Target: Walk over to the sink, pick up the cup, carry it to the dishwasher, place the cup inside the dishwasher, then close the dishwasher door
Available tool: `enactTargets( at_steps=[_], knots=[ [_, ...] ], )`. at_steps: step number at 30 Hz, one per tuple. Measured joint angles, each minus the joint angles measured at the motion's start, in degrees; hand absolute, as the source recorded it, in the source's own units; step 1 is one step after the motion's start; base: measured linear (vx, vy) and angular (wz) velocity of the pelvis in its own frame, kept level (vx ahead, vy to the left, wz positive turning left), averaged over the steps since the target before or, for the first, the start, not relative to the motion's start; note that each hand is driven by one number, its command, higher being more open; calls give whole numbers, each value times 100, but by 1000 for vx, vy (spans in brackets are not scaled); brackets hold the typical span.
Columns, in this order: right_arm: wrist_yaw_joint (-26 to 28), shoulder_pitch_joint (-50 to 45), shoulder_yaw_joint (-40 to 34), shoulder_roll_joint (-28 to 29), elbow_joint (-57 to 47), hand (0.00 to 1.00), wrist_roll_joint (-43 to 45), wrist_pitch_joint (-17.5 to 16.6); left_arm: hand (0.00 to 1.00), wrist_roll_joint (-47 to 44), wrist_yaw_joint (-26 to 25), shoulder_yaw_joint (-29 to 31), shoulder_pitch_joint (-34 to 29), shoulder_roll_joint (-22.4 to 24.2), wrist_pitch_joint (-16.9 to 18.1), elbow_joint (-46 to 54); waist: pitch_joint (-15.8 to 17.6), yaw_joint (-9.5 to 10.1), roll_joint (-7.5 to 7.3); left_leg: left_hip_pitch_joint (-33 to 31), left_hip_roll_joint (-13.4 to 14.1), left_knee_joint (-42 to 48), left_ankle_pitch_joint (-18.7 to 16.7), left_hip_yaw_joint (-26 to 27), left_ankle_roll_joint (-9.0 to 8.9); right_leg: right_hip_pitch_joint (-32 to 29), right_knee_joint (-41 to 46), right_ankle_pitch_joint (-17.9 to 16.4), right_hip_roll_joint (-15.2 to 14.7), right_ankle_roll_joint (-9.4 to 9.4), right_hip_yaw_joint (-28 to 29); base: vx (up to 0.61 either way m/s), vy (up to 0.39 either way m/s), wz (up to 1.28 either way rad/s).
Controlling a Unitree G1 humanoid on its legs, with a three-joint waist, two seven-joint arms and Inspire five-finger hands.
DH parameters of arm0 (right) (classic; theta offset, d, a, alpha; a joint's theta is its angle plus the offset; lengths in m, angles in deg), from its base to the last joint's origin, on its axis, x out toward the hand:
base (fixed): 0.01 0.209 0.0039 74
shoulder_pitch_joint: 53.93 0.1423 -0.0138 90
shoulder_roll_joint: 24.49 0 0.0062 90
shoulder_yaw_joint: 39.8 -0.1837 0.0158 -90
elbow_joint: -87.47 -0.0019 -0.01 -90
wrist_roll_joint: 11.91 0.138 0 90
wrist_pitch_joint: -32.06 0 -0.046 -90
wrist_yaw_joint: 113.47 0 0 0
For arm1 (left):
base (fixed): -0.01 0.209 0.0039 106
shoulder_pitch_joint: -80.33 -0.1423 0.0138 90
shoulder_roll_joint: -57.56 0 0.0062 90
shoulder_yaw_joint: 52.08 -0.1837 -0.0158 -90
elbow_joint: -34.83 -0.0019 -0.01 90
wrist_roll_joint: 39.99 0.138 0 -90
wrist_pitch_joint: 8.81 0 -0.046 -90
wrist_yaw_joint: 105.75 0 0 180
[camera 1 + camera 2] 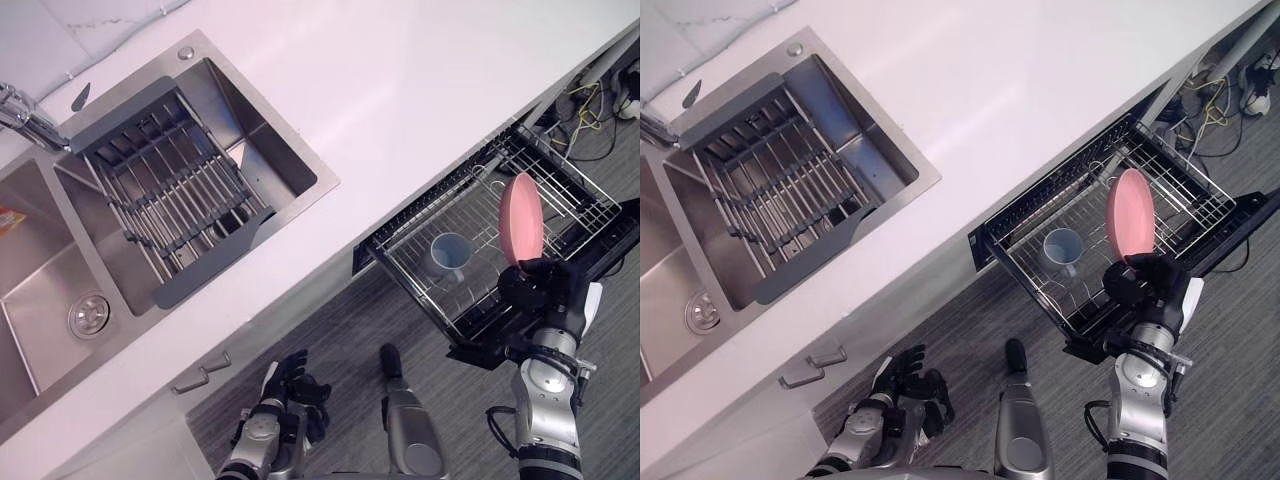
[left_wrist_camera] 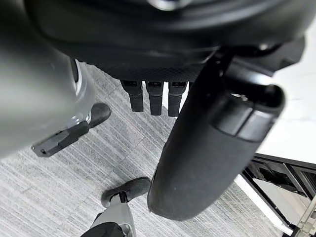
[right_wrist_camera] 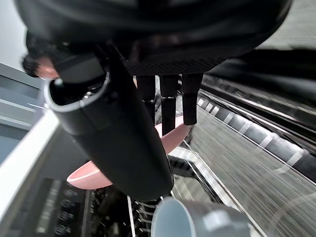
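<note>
**Head camera, left and right eye:** A grey-blue cup [image 1: 450,255] sits mouth up in the pulled-out wire dishwasher rack [image 1: 590,205], at the right of the scene, just under the edge of a white countertop [image 1: 400,90]. The right hand holds a pink plate [image 1: 520,220] on edge over the rack, just right of the cup. The right hand [image 1: 545,285] is at the rack's near edge, closed on the plate's lower rim. At the left, a stainless double sink [image 1: 275,150] has a dark drain rack [image 1: 175,195] set across its right basin and a faucet [image 1: 25,118] at its far left. The left hand [image 1: 298,385] hangs low and near, over the grey floor [image 1: 330,330]. It is beside a cabinet handle [image 1: 200,378] and well apart from the dishwasher rack.

**Left wrist:** The left hand's fingers [image 2: 155,101] hang side by side, loose and apart from the thumb [image 2: 207,148]. They hold nothing, and grey floor lies past them.

**Right wrist:** The right hand's fingers [image 3: 169,106] point out straight in a row, opposite the thumb [image 3: 118,143], and grip the pink plate's rim. The pink plate shows between the fingertips and the thumb. The cup's rim is close by among the rack wires, apart from the hand.
</note>
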Motion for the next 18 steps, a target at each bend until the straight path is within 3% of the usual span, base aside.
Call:
enactTargets(
  at_steps=[4,7,8,18],
  knots=[
    [94,156,13,-71,258,30,45,-12,90,-15,-1,-16,41,-8,1,11,41,13,-53,-48,4,23,2,-67,0,1,-1,1,-12,-1,-66,-4,-5,8],
    [158,193,44,-66,440,30,44,-12,90,-15,-2,-58,101,-5,1,15,68,140,-78,-65,3,23,6,-91,-1,3,-7,1,-17,-1,-91,-1,-2,4],
    [167,195,74,-63,481,90,40,-13,90,-15,-2,-58,123,-8,0,12,75,147,-88,-77,2,22,10,-117,-5,6,-10,1,-24,-1,-116,-2,-5,9],
    [150,364,68,-22,570,90,216,-11,90,-12,-7,-62,143,-12,-6,10,85,162,-107,-86,-26,-88,111,-185,-19,34,-43,3,-61,-3,-236,-3,-6,7]
  ],
)
